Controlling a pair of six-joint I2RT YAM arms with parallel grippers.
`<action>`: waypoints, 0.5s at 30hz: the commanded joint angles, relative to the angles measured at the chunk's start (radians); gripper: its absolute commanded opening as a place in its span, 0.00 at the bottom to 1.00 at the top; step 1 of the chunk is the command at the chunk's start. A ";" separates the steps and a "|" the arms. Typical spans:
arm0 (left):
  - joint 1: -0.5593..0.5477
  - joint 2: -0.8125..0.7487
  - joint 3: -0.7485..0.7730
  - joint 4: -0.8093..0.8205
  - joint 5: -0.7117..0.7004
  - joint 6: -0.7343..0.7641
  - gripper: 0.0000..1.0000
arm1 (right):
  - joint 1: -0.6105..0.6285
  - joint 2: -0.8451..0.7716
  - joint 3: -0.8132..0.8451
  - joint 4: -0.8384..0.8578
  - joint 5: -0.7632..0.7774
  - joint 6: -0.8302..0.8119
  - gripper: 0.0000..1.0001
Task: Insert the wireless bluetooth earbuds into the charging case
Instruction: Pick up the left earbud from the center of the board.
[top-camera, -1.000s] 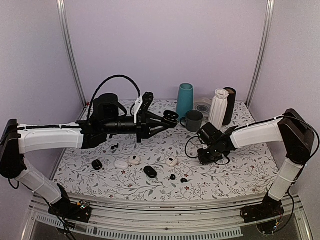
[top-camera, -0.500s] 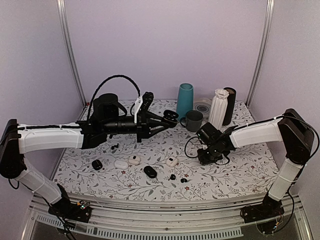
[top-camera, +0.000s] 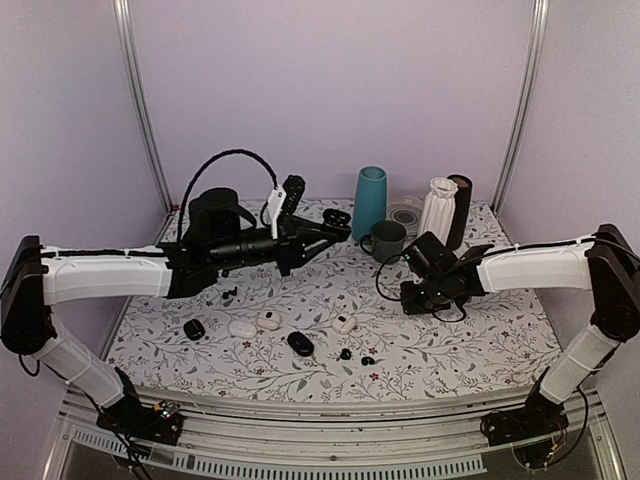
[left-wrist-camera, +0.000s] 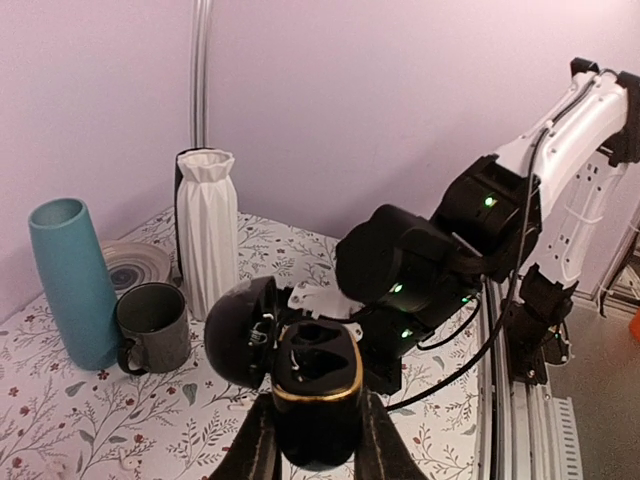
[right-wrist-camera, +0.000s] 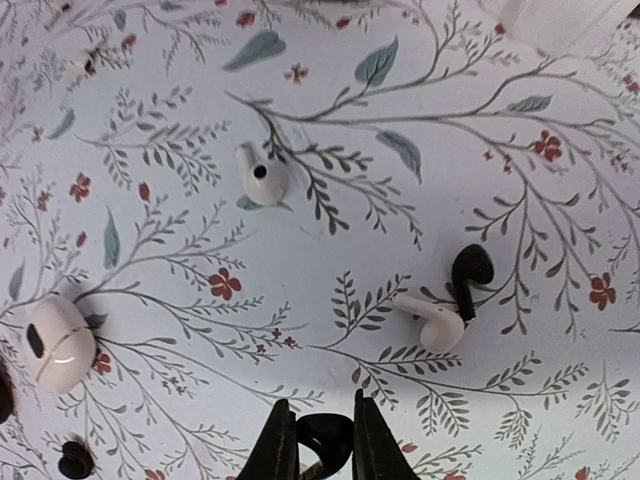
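One tiny glossy black earbud (right-wrist-camera: 324, 436) sits pinched in the right gripper (right-wrist-camera: 322, 424), jaws narrow around it, low over the floral tablecloth (right-wrist-camera: 300, 250). Two more black buds (top-camera: 345, 353) (top-camera: 368, 360) lie loose near the front. Beneath the right wrist: one black stemmed earbud (right-wrist-camera: 470, 270) touching one white earbud (right-wrist-camera: 432, 322); a second white earbud (right-wrist-camera: 262, 175) apart. The left gripper (left-wrist-camera: 318, 450) clamps one black oval charging case (left-wrist-camera: 315, 385), gold-rimmed, lid open, held aloft. On the cloth: two shut black oval cases (top-camera: 194, 328) (top-camera: 300, 343), three white pebble cases (top-camera: 242, 327) (top-camera: 268, 320) (top-camera: 344, 323).

Left end effector (left-wrist-camera: 317, 440), right end effector (right-wrist-camera: 325, 442) — clamped
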 joint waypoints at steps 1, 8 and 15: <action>-0.007 0.034 -0.001 0.058 -0.071 -0.052 0.00 | 0.008 -0.149 0.030 0.040 0.104 0.029 0.04; -0.008 0.088 0.022 0.107 -0.064 -0.116 0.00 | 0.016 -0.294 0.113 0.060 0.174 0.000 0.04; -0.018 0.141 0.066 0.129 -0.025 -0.156 0.00 | 0.073 -0.361 0.209 0.118 0.214 -0.079 0.05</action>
